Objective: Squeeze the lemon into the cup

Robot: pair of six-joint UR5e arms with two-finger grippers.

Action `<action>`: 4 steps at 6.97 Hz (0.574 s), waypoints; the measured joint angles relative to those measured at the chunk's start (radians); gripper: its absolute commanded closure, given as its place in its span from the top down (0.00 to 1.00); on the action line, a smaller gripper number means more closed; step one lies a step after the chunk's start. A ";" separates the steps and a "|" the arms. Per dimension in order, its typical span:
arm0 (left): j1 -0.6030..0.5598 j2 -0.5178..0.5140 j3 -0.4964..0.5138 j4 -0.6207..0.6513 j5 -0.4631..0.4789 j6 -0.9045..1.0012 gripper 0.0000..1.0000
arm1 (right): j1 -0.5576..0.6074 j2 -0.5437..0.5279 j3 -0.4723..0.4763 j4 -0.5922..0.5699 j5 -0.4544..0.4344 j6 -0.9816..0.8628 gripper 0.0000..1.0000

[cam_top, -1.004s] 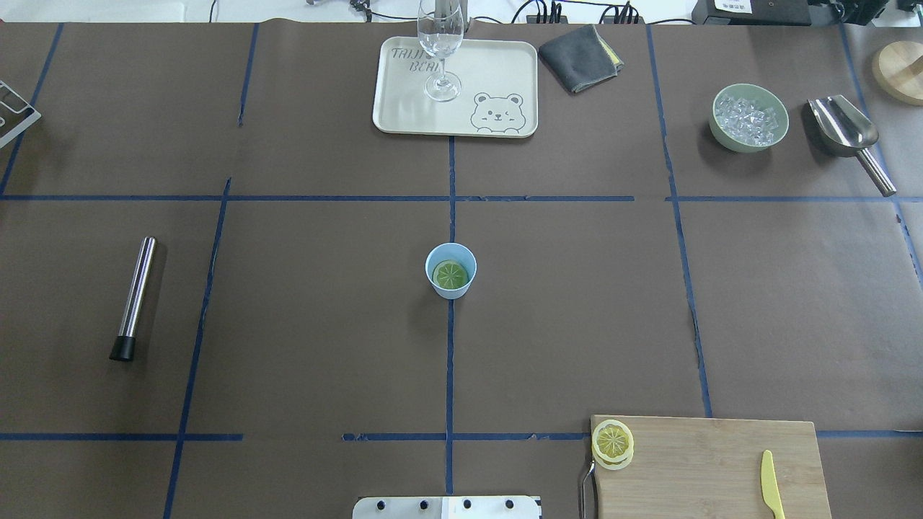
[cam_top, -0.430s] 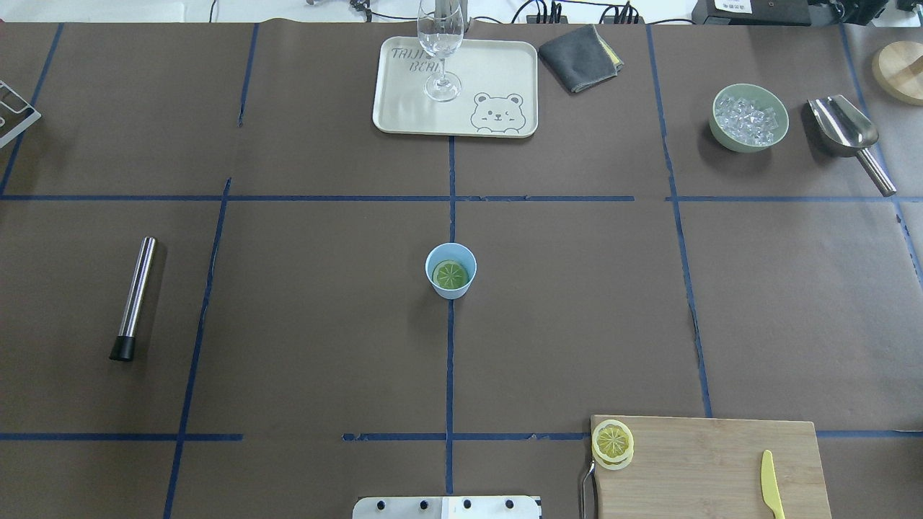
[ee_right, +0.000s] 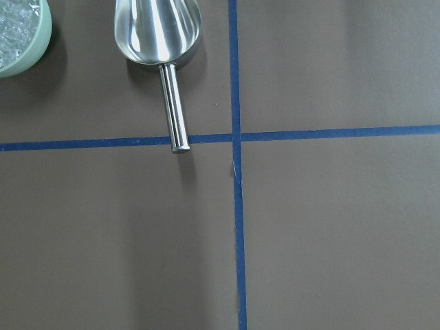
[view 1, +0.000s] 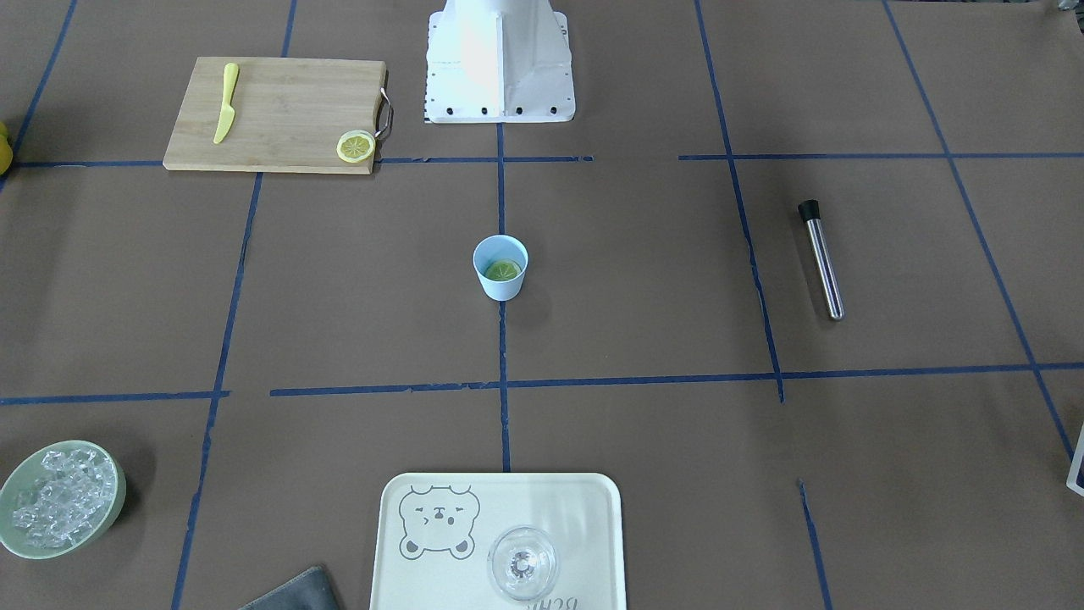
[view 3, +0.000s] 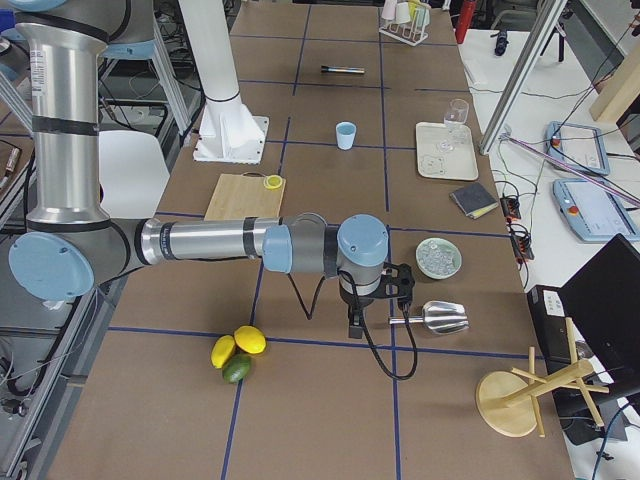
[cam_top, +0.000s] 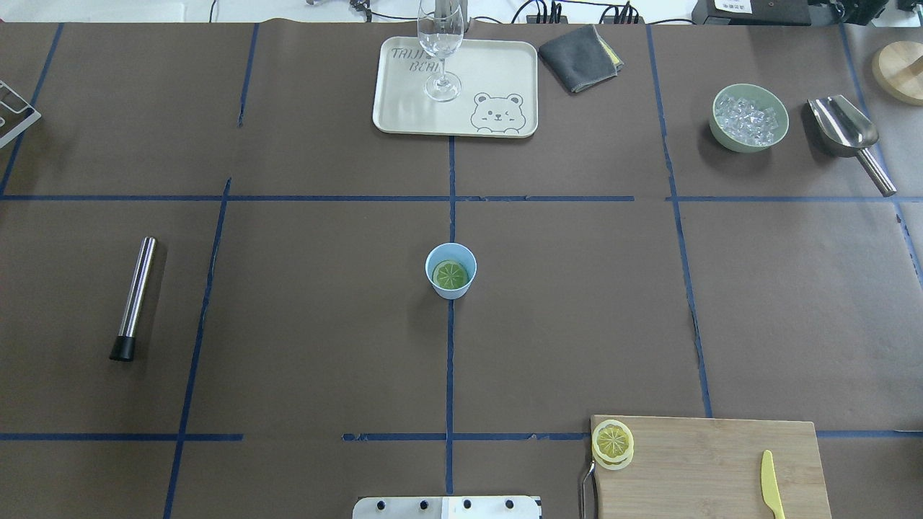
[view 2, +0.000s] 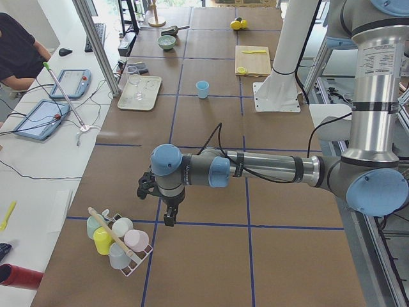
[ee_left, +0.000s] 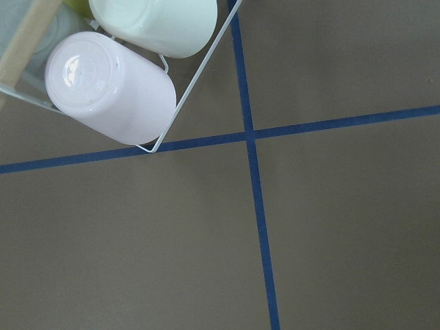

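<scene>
A greenish slice [cam_top: 451, 274] lay inside the cup [cam_top: 451, 287]; the lemon [cam_top: 612, 441] sat on a board [cam_top: 707, 461] well apart from it. The left gripper [view 2: 169, 219] and right gripper [view 3: 355, 328] hung far from the cup, and whether their jaws were apart could not be told.

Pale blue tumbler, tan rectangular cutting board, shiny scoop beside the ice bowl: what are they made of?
The pale blue tumbler is probably plastic: opaque, even colour, soft matte sheen, thin rim. Ceramic can't be excluded. The tan rectangular cutting board looks like wood or bamboo, with straight grain lines and a dull finish. The shiny scoop is polished metal, likely stainless steel, with mirror-like streaked reflections.
</scene>
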 measured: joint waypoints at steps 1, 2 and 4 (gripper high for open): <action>0.000 -0.001 0.000 0.000 0.000 0.000 1.00 | 0.000 0.000 0.000 0.000 -0.001 -0.001 1.00; 0.000 -0.001 0.000 0.000 0.000 0.000 1.00 | 0.000 0.000 0.000 0.000 -0.003 -0.002 1.00; 0.000 -0.002 -0.001 0.000 0.000 0.000 1.00 | 0.000 0.000 -0.010 0.001 -0.008 -0.005 1.00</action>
